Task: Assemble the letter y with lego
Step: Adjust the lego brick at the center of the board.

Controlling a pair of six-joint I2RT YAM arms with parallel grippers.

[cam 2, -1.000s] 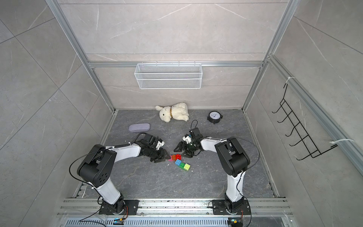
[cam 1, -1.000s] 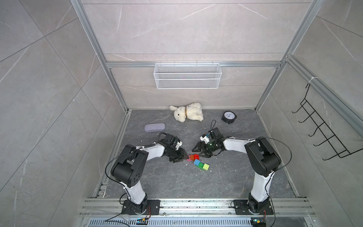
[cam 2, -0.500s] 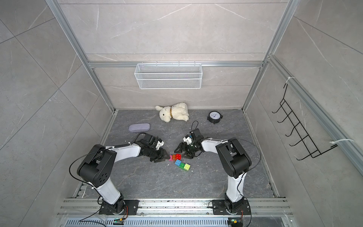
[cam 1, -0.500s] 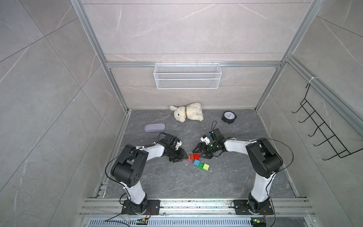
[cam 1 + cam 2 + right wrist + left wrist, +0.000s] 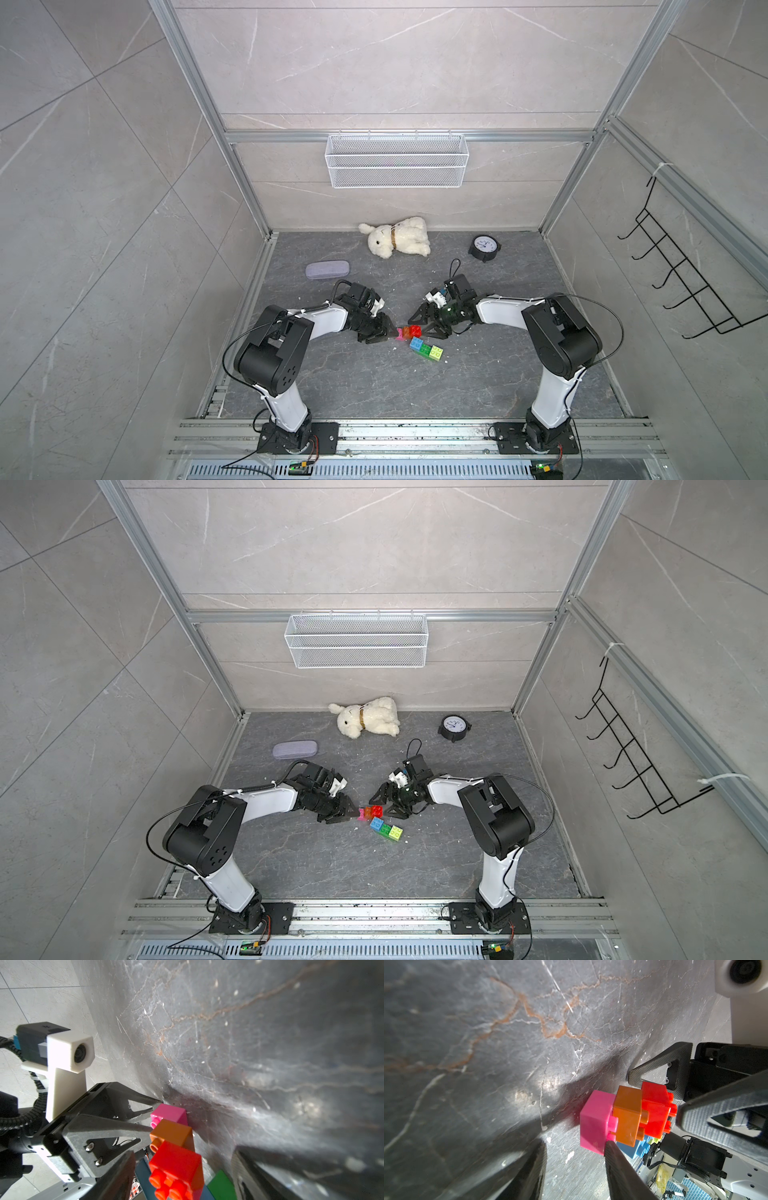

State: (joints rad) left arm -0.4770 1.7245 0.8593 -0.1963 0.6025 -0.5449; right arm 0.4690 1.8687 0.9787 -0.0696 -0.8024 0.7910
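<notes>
The pink-orange-red stem (image 5: 409, 332) lay on the counter (image 5: 374, 386) close beside the blue-green-lime bar (image 5: 426, 351), not yet a y. The left gripper (image 5: 390, 330), jaws half open, touched its pink end. The right gripper (image 5: 417, 328), jaws released, straddled its red end. Next, I reckoned, the stem needed seating on the bar's middle.

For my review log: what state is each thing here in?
left gripper: half open, empty, tip against the pink brick.
right gripper: open, jaws around the red brick.
stem: pink, orange, red joined, lying flat.
blue-green-yellow row: joined, beside the stem.
grey case: closed.
plush rabbit: lying on its side.
</notes>
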